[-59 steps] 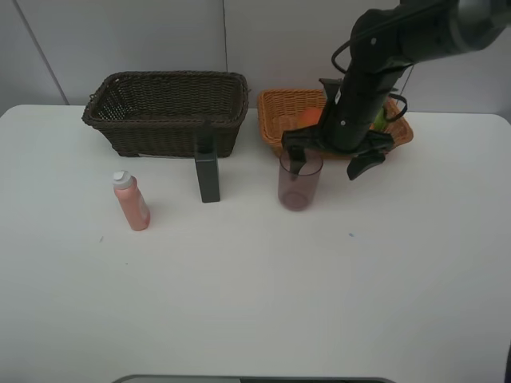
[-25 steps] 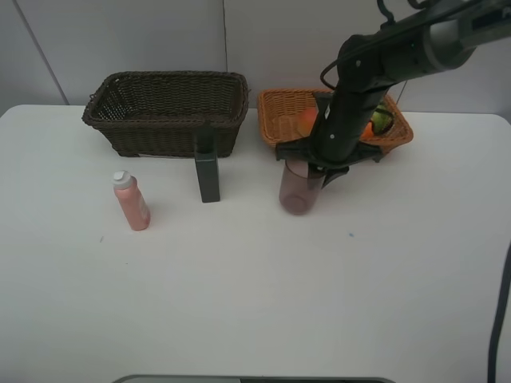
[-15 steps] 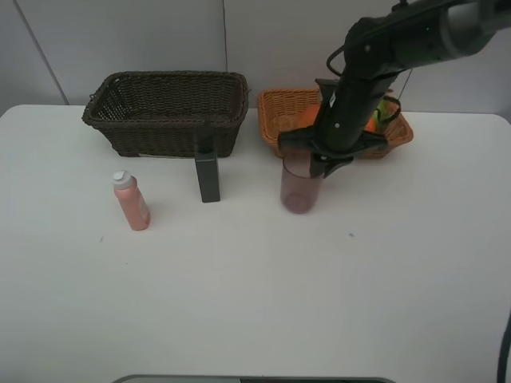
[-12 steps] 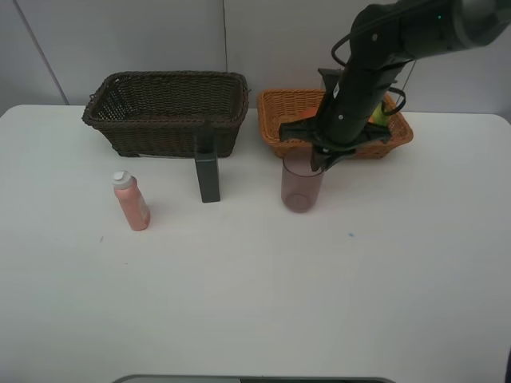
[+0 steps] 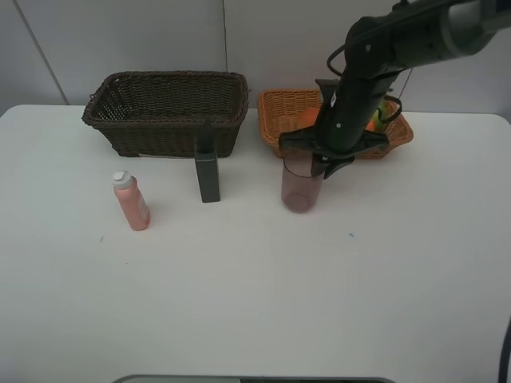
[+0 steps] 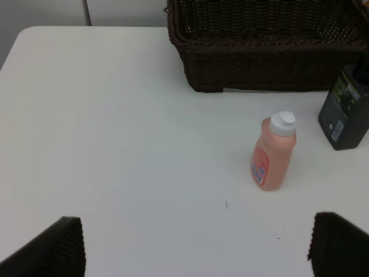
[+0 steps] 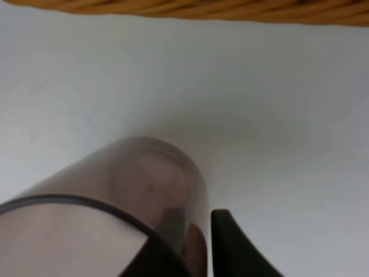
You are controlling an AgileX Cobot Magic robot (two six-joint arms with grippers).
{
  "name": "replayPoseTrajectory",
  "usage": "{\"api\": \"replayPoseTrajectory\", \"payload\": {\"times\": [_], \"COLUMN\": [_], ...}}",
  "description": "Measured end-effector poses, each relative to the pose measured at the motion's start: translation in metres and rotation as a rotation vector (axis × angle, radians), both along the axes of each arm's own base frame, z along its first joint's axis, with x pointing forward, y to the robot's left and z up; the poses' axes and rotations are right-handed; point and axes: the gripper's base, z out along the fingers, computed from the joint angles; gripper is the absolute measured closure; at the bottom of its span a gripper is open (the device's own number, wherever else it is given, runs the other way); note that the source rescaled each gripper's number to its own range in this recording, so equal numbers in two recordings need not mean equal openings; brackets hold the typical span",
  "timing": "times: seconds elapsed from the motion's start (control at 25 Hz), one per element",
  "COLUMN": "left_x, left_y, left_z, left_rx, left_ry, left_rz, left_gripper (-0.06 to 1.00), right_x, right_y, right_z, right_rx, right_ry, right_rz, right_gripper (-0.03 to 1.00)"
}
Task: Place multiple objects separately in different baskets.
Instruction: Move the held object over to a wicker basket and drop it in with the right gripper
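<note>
The translucent pinkish cup stands upright on the table in front of the light tan basket. My right gripper is shut on the cup's rim: one finger sits inside the wall, the other finger outside. An orange, a green fruit and a red-orange fruit lie in the tan basket, partly hidden by the arm. The pink bottle and the dark bottle stand in front of the dark brown basket. My left gripper is open, short of the pink bottle.
The white table runs to a wall behind the baskets. The right arm reaches over the tan basket from the back right. A grey edge shows at the table's front.
My right gripper, open astride the cup's rim 2.4 s ago, has come down and shut on it. The cup has shifted slightly right. The bottles have not moved.
</note>
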Motion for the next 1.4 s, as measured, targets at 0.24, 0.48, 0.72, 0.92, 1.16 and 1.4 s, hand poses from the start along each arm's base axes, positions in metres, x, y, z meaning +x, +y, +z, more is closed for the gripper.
{"api": "replayPoseTrajectory", "payload": {"times": [0.24,0.48,0.72,0.92,1.16,1.4], "left_x": [0.0,0.0,0.0,0.0,0.0,0.0], "left_y": [0.0,0.0,0.0,0.0,0.0,0.0], "left_z": [0.0,0.0,0.0,0.0,0.0,0.0], "left_rx": [0.0,0.0,0.0,0.0,0.0,0.0], "left_ry": [0.0,0.0,0.0,0.0,0.0,0.0], "left_rz": [0.0,0.0,0.0,0.0,0.0,0.0], "left_gripper": [-0.06,-0.06,-0.06,-0.06,-0.06,-0.06], "right_x": [0.002,0.004,0.004,0.004,0.004,0.005], "right_y": [0.007,0.01,0.011,0.012,0.013,0.013], "right_z": [-0.013,-0.023,-0.031,-0.033,-0.034,-0.008], "right_rx": [0.007,0.015,0.017,0.016,0.016,0.051], "right_ry": [0.001,0.001,0.022,0.016,0.012,-0.06], "right_rz": [0.01,0.01,0.001,0.021,0.036,0.045], "right_gripper": [0.97,0.84,0.78,0.92,0.94,0.94]}}
